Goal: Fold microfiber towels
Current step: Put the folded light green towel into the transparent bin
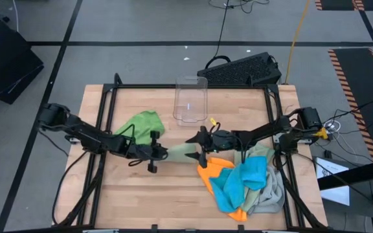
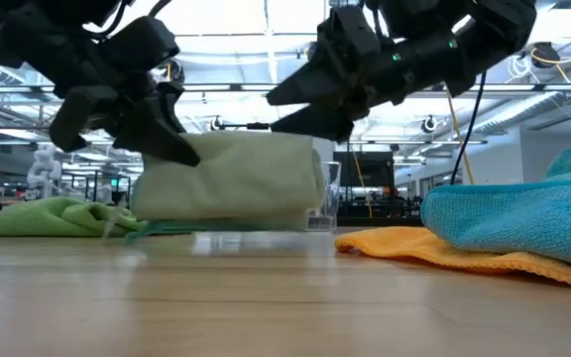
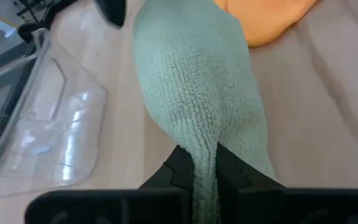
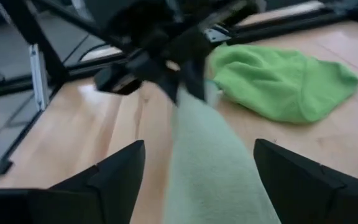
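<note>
A sage green towel point(image 1: 181, 153) stretches between my two grippers over the middle of the table. My left gripper point(image 1: 160, 153) is shut on its left end. My right gripper point(image 4: 197, 168) stands open at the towel's right end, one finger on either side of the cloth, apart from it. In the low view the towel point(image 2: 228, 178) hangs as a broad sagging band just over the tabletop. A bright green towel point(image 1: 142, 123) lies crumpled behind my left gripper. Orange point(image 1: 214, 173), blue point(image 1: 241, 181) and light grey point(image 1: 272, 194) towels lie heaped at the near right. My left gripper pinches the sage towel's bunched left end point(image 3: 205, 146) between its two fingers, several layers gathered together. The fingers come from the table's left, slanting downward. The cloth runs away from them toward the right gripper and sags; whether its lower edge rests on the table I cannot tell.
A clear plastic bin point(image 1: 191, 100) stands at the far middle of the table, behind the grippers. Black frame rails point(image 1: 102, 129) run along the table's left and right sides. Bare wood shows at the near left point(image 1: 147, 200).
</note>
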Robot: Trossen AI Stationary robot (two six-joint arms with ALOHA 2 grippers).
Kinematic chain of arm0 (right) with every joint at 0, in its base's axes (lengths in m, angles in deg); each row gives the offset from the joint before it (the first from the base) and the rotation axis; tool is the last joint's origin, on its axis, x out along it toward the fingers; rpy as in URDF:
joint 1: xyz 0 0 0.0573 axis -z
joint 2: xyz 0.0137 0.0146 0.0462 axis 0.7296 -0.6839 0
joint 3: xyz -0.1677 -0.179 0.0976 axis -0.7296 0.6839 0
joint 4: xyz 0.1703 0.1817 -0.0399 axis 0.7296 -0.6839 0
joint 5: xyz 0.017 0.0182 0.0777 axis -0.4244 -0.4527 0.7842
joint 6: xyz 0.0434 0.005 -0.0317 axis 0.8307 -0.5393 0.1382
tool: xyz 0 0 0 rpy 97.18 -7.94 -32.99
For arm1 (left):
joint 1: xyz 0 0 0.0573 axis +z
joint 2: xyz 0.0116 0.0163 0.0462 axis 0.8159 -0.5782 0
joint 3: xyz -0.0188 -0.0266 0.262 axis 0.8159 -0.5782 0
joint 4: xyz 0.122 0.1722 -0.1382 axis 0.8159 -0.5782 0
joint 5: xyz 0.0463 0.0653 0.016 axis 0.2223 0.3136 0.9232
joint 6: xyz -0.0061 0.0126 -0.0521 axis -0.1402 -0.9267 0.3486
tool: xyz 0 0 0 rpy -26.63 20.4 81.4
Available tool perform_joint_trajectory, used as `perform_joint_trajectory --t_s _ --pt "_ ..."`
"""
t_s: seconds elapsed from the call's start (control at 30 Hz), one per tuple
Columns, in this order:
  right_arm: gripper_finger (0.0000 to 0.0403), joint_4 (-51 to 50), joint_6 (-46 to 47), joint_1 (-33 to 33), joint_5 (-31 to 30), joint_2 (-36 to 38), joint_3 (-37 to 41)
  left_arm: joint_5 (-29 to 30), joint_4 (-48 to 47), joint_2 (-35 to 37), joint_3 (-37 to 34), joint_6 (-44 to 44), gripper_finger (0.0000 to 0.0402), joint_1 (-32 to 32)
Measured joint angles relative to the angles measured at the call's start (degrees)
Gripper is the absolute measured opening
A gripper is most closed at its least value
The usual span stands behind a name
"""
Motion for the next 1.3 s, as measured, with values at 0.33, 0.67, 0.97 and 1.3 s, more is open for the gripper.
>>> perform_joint_trajectory --t_s 0.33,0.67,0.97,1.3 --pt "0.0294 -2.0 -3.3 3.1 -0.1 0.0 -1.0 1.6 2.4 3.3 0.0 -4.8 0.0024 0.8" --pt "0.0292 -0.8 -2.7 7.6 11.9 0.0 -1.8 1.6 3.2 6.7 0.0 -7.8 0.0025 3.3" --pt "0.0211 -0.9 -3.0 7.6 15.1 0.0 -2.6 1.5 6.6 6.7 0.0 -8.6 0.0026 3.7" --pt "0.0016 -0.9 -3.6 8.5 18.2 1.9 -2.6 0.8 9.5 6.7 0.0 -9.6 0.0026 4.0"
